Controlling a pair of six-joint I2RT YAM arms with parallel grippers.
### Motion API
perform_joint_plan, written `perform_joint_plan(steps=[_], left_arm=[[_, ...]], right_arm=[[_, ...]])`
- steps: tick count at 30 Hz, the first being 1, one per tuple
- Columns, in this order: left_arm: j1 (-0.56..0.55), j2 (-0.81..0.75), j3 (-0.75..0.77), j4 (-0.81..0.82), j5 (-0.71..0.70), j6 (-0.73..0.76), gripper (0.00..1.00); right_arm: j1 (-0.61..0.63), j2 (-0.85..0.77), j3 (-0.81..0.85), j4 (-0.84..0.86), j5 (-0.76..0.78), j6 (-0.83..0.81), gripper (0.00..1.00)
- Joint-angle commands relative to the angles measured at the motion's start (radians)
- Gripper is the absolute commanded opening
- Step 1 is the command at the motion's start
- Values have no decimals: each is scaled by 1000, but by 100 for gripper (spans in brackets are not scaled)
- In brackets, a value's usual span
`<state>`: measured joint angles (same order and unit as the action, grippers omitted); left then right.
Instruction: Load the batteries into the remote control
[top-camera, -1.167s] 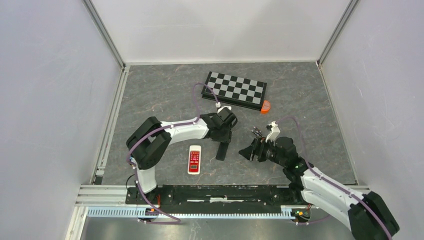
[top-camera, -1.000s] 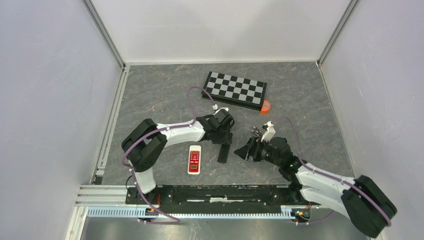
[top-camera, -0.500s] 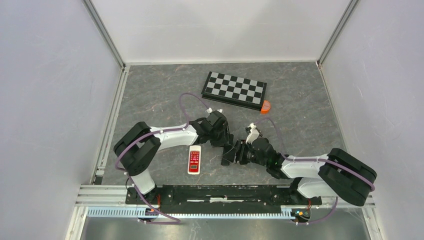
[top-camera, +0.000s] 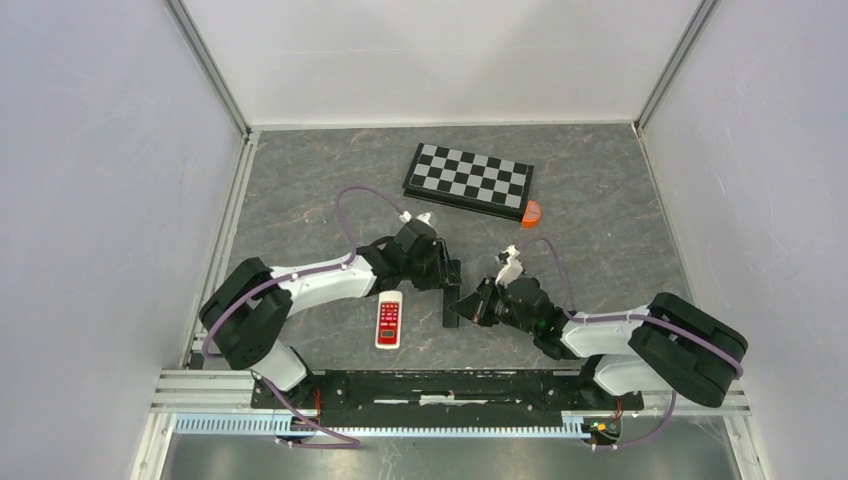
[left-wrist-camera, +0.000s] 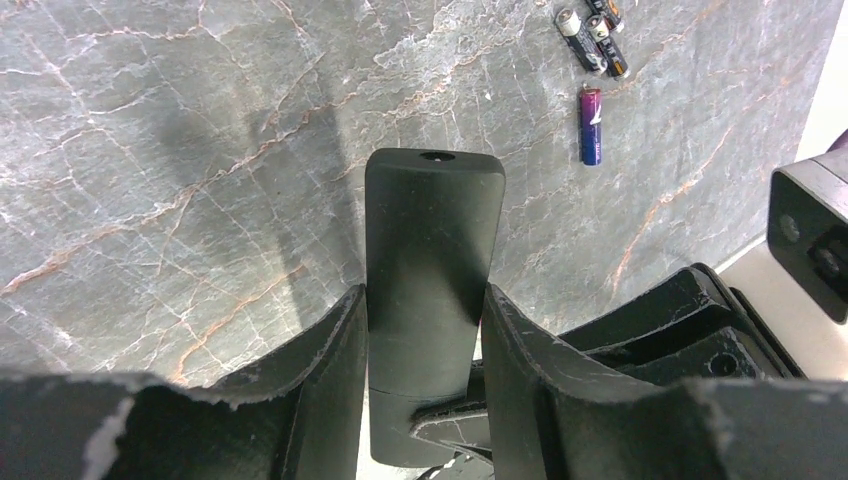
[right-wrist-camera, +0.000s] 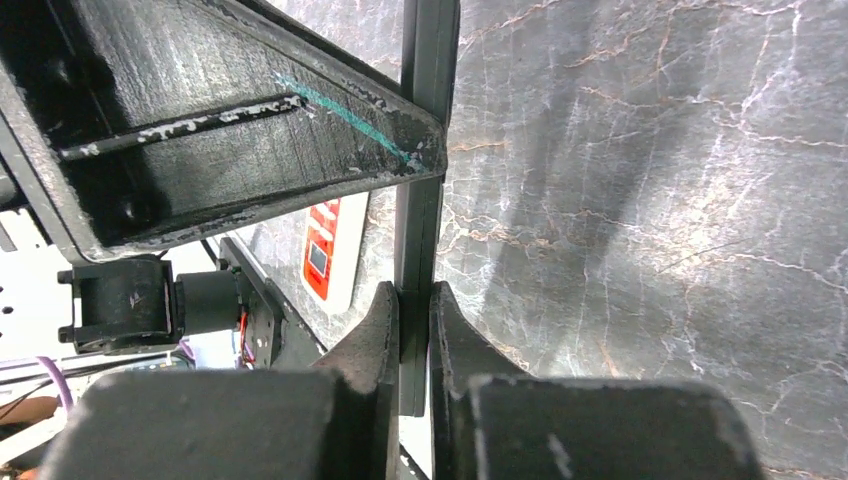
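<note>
My left gripper (left-wrist-camera: 425, 300) is shut on a black remote control (left-wrist-camera: 430, 240), gripping its two long sides. In the top view the black remote control (top-camera: 450, 303) sits between both grippers near the table's middle front. My right gripper (right-wrist-camera: 415, 292) is shut on the thin edge of the black remote control (right-wrist-camera: 418, 220) at its near end. My left gripper (top-camera: 446, 277) holds the far end and my right gripper (top-camera: 462, 306) comes in from the right. A purple battery (left-wrist-camera: 590, 125) lies on the table beyond the remote, with several more batteries (left-wrist-camera: 598, 40) behind it.
A white remote with a red face (top-camera: 389, 319) lies just left of the black one and shows again as the white remote (right-wrist-camera: 325, 250) in the right wrist view. A folded chessboard (top-camera: 468, 180) and an orange piece (top-camera: 531, 213) sit at the back.
My right arm swept left to the black remote and its jaws closed on the near end. My left arm shifted slightly left and nearer, still holding the remote.
</note>
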<state>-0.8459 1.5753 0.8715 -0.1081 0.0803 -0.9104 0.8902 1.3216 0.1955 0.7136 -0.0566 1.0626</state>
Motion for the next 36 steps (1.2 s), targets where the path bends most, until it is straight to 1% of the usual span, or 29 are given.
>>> perform_joint_plan(steps=[1,2,4,6,7,9,12,14,18,24,27,28,30,32,34,36], left_arm=[[7,-64,-34,70,15,-26,50],[11,-76,-38,70,18,-18,57],[22,-103,-49,69,23,-2,80],[43,-139,-62,69,45,20,96],[56,-160,-67,68,66,39,99],[81,-199,-72,66,114,74,100],[102,-280,-84,64,165,114,100],[111,-343,-94,64,189,126,100],[142,-455,-107,79,266,141,100],[218,-571,-88,84,414,137,100],[247,-607,-73,90,451,111,100],[252,-611,-59,81,453,96,100],[263,-617,-24,53,472,96,100],[263,-625,-2,42,459,112,100],[264,-621,5,68,461,115,100],[269,-602,19,100,493,109,100]], right_arm=[[7,-25,2,130,-7,-1,4],[7,-35,-1,130,-5,-6,3],[7,-59,-5,132,-1,-21,2],[7,-87,-2,132,-7,-47,1],[7,-106,3,126,-12,-60,1],[7,-140,20,99,-25,-100,1],[3,-197,93,-60,-35,-155,2],[-2,-235,131,-131,-34,-181,2],[-17,-302,175,-176,-43,-193,4],[-37,-343,228,-133,-153,-137,5],[-48,-349,223,-72,-179,-68,4],[-50,-348,213,-33,-185,-30,3],[-50,-343,191,106,-218,28,3],[-51,-336,198,160,-245,54,3],[-51,-330,229,121,-259,47,3],[-51,-323,266,83,-279,28,4]])
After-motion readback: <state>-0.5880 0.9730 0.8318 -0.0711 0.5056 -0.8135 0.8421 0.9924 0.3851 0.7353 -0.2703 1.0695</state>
